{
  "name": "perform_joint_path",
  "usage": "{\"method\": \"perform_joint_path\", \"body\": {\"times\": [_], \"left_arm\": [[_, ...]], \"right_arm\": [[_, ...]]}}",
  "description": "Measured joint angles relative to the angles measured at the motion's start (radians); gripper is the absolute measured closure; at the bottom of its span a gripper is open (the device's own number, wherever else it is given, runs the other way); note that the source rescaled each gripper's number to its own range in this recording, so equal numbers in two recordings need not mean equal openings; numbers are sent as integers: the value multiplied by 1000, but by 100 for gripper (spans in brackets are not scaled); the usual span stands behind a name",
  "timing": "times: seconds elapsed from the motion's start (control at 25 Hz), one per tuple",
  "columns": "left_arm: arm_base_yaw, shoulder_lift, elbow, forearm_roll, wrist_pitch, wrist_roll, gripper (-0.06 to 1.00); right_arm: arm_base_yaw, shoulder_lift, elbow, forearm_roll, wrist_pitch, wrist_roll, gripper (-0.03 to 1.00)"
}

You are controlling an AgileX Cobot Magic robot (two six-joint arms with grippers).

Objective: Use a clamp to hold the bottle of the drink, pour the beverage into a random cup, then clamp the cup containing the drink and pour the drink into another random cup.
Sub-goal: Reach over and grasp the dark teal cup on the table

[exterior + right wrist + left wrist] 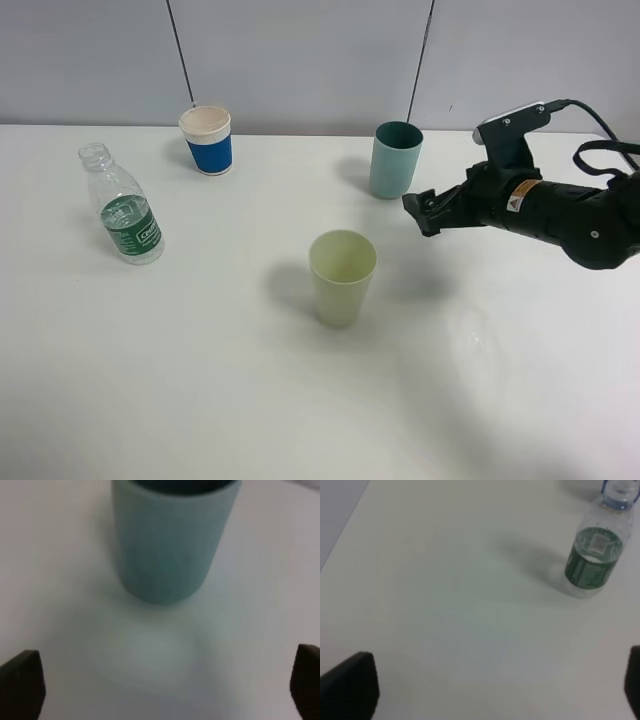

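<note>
A clear, uncapped bottle with a green label stands at the left of the table, with a little liquid in it. It also shows in the left wrist view, well ahead of my open, empty left gripper. Three cups stand upright: a blue paper cup at the back left, a teal cup at the back, and a pale green cup in the middle. My right gripper is open and empty, just right of the teal cup, which fills the right wrist view ahead of the gripper.
The white table ends at a grey wall at the back. Two thin dark cables hang down the wall behind the cups. My left arm is outside the exterior view.
</note>
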Motion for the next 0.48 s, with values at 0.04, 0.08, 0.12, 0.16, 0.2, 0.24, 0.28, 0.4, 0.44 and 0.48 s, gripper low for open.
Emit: {"method": "perform_joint_path", "body": {"times": [0.04,0.08,0.12,0.16,0.2,0.24,0.28,0.4,0.44,0.48], "left_arm": [[0,0,0,0,0,0,-5],[0,0,0,0,0,0,-5],[0,0,0,0,0,0,-5],[0,0,0,0,0,0,-5],[0,0,0,0,0,0,-5],[0,0,0,0,0,0,-5],[0,0,0,0,0,0,-5],[0,0,0,0,0,0,-5],[0,0,0,0,0,0,-5],[0,0,0,0,0,0,-5]], "right_arm": [[0,14,-1,18,-25,-11,-2],[0,26,-1,29,-50,-22,-2],[0,36,-1,37,-71,-32,-2],[0,47,-1,42,-92,-42,-2],[0,58,-1,44,-108,-45,-2],[0,70,-1,45,-125,-49,-2],[0,81,-1,45,-145,-50,-2],[0,118,-1,49,-201,-51,-2],[0,129,-1,50,-225,-51,-2],[0,140,-1,52,-246,-52,-2]]}}
